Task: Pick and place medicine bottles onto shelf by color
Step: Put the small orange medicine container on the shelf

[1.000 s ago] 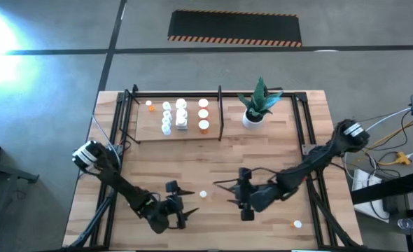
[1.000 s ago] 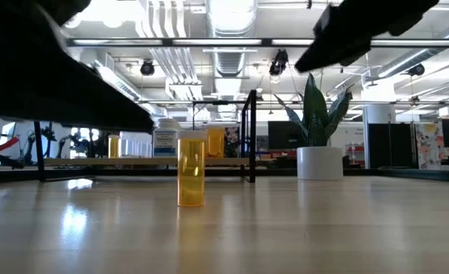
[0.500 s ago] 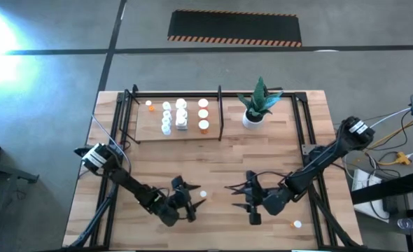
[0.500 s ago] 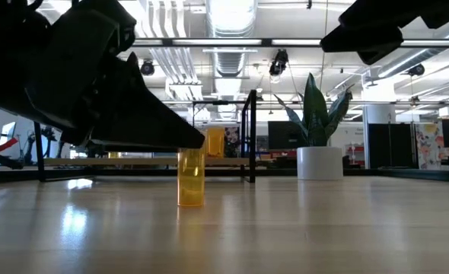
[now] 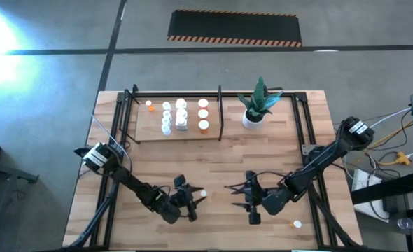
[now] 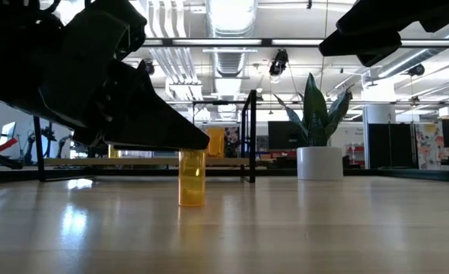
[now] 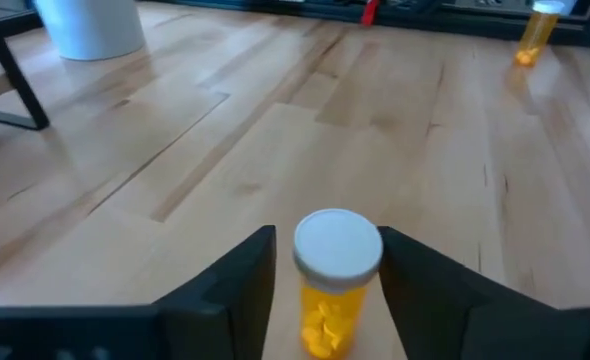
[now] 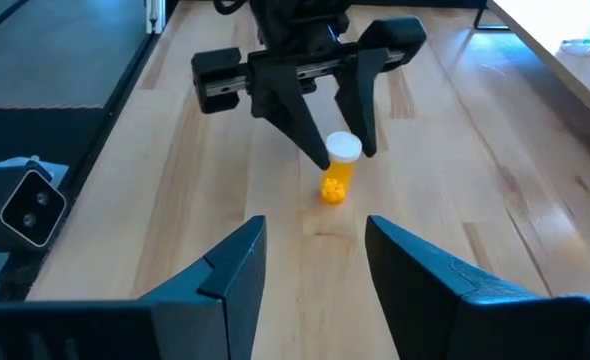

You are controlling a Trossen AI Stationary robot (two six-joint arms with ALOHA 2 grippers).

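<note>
High view: your left gripper (image 5: 190, 199) sits low at table front, fingers spread around orange bottle (image 5: 202, 194); right gripper (image 5: 240, 198) faces it nearby, jaws spread, empty. Shelf (image 5: 150, 126) at back holds white and orange bottles; another orange bottle (image 5: 297, 225) stands front right.

Low view: orange bottle (image 6: 192, 177) upright on table, not lifted.

Left wrist view: white cap (image 7: 337, 243) between fingers (image 7: 237, 285), not yet pinched.

Right wrist view: left gripper (image 8: 337, 130) straddles bottle (image 8: 338, 170).

Grey concrete floor (image 5: 45, 105) around wooden table (image 5: 213, 157); black-orange striped mat (image 5: 234, 28) beyond it. Ceiling ducts (image 6: 160, 46), bright strip lighting (image 6: 232, 15) overhead.
</note>
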